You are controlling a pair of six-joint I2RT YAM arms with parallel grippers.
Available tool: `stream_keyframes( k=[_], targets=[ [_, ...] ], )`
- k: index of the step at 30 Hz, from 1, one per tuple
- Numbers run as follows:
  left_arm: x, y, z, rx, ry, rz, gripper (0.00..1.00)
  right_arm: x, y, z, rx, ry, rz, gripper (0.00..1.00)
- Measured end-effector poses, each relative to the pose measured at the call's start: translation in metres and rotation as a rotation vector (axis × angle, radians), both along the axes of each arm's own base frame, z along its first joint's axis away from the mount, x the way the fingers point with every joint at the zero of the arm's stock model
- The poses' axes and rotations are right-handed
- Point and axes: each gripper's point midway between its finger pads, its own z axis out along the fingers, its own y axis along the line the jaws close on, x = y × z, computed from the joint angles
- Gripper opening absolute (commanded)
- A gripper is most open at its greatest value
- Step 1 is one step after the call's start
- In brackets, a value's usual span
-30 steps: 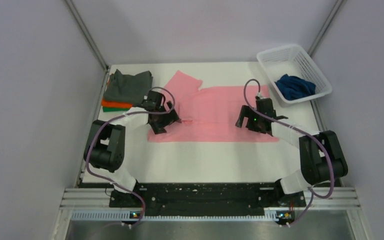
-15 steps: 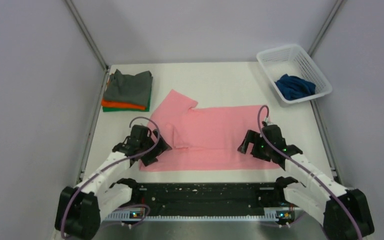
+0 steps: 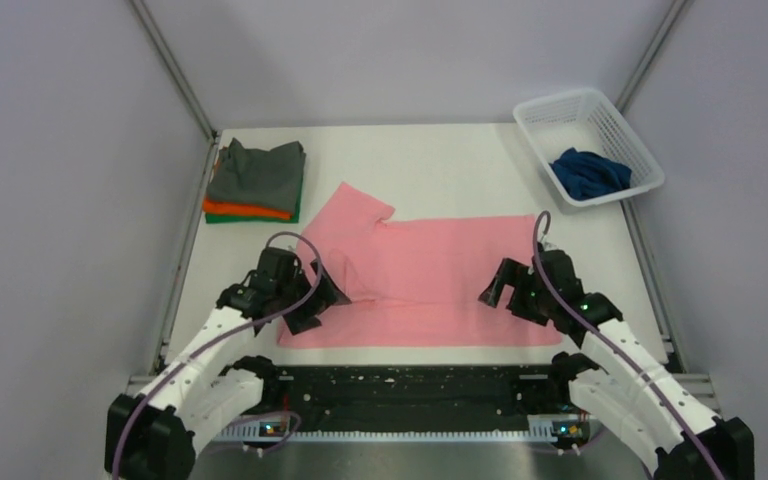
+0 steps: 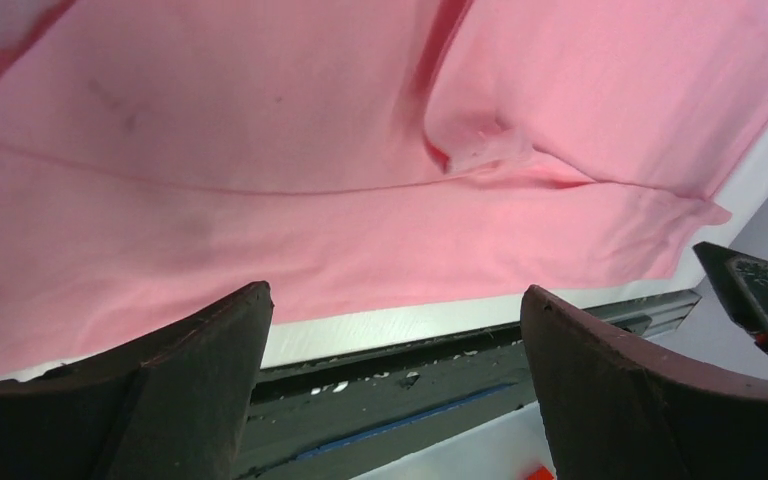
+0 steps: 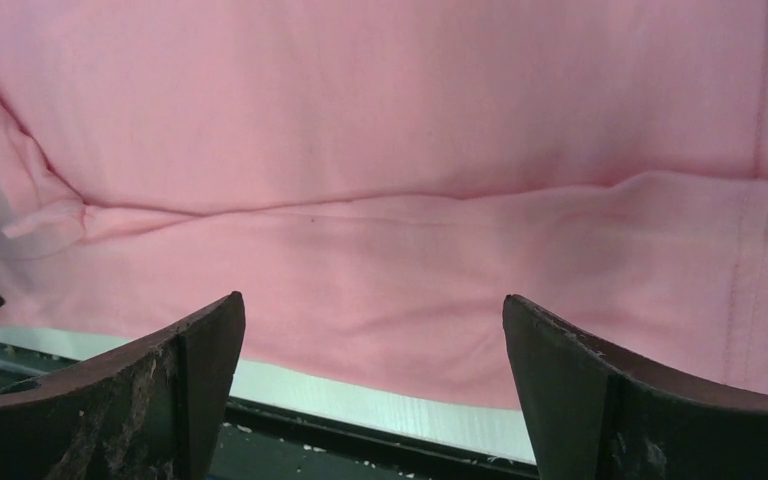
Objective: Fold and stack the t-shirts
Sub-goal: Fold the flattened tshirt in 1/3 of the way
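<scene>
The pink t-shirt (image 3: 420, 280) lies spread flat near the table's front edge, one sleeve sticking out at the upper left. It fills the left wrist view (image 4: 360, 150) and the right wrist view (image 5: 390, 150). My left gripper (image 3: 310, 300) is open and empty over the shirt's left end. My right gripper (image 3: 505, 298) is open and empty over its right end. A folded stack at the back left holds the dark grey t-shirt (image 3: 258, 175), the orange t-shirt (image 3: 240, 210) and the green t-shirt (image 3: 228, 218). The navy blue t-shirt (image 3: 588, 172) lies crumpled in the basket.
A white lattice basket (image 3: 560, 115) stands at the back right corner. The black base rail (image 3: 410, 385) runs along the near edge, just below the shirt's hem. Grey walls close in the left and right sides.
Both arms pulled back toward the near edge, and the pink shirt came with them, from mid-table to the front. In the last half second both grippers shifted only slightly.
</scene>
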Motion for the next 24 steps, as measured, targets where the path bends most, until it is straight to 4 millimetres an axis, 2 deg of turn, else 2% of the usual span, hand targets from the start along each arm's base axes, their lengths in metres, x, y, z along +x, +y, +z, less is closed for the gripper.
stream_keyframes(
  k=[7,14,18,22,24],
  targets=[
    [0.026,-0.038,-0.015,-0.007,0.039,-0.117,0.99,0.017,-0.003,0.019,-0.014,-0.099,-0.019,0.99],
    [0.072,-0.069,-0.022,0.022,-0.004,-0.169,0.99,0.022,-0.011,0.023,-0.049,-0.127,-0.049,0.99],
    [0.101,-0.089,-0.025,0.016,-0.029,-0.201,0.99,0.029,-0.016,0.032,-0.067,-0.165,-0.078,0.99],
    [0.133,-0.113,-0.014,-0.001,-0.079,-0.246,0.98,0.036,-0.021,0.044,-0.078,-0.213,-0.109,0.99],
    [0.155,-0.128,0.0,-0.018,-0.133,-0.268,0.98,0.039,-0.024,0.048,-0.086,-0.236,-0.127,0.99]
  ],
)
